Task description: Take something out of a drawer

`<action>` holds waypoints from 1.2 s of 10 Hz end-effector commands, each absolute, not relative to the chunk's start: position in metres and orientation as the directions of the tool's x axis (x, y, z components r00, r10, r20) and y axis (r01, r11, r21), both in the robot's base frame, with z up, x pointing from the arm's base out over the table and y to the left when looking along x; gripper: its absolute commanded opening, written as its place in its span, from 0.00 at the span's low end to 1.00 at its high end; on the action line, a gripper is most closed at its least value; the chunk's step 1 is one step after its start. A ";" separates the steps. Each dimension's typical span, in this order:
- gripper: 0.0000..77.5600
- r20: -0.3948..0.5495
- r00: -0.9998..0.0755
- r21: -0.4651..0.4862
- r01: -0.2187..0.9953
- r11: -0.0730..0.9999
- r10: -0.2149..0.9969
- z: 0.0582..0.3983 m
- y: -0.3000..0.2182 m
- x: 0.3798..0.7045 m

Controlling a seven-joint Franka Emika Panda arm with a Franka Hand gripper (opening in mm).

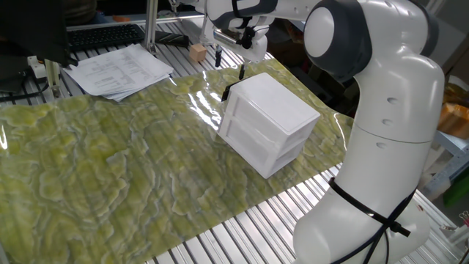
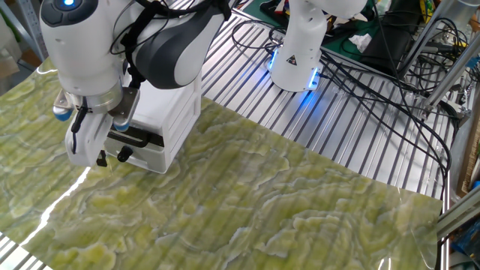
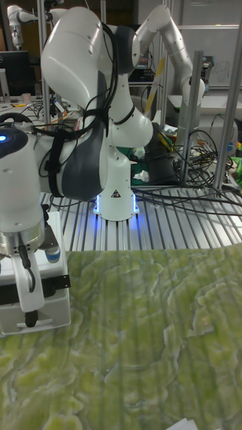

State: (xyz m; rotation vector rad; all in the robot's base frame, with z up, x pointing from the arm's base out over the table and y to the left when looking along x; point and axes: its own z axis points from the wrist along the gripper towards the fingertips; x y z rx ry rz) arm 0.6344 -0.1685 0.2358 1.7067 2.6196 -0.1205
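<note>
gripper (image 2: pixel 112 157) hangs with fingers spread, holding nothing, right at the front of the white cabinet (image 1: pixel 268 123). small tan wooden cube (image 1: pixel 196 51) sits on the metal table beyond the green mat (image 1: pixel 110 169).

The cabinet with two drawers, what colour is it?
The cabinet is plain white, clearest in the fixed view showing the papers.

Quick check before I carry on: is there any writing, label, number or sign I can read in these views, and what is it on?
No text can be read.
Papers: printed lines, too small to read.
Second robot's base: black triangular warning sign, symbol only, no words legible.
White cabinet: no label visible.
Gripper: no marking visible.
</note>
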 end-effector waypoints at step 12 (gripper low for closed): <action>1.00 -0.038 -0.319 -0.063 0.947 0.316 0.947 0.229 -0.180 0.653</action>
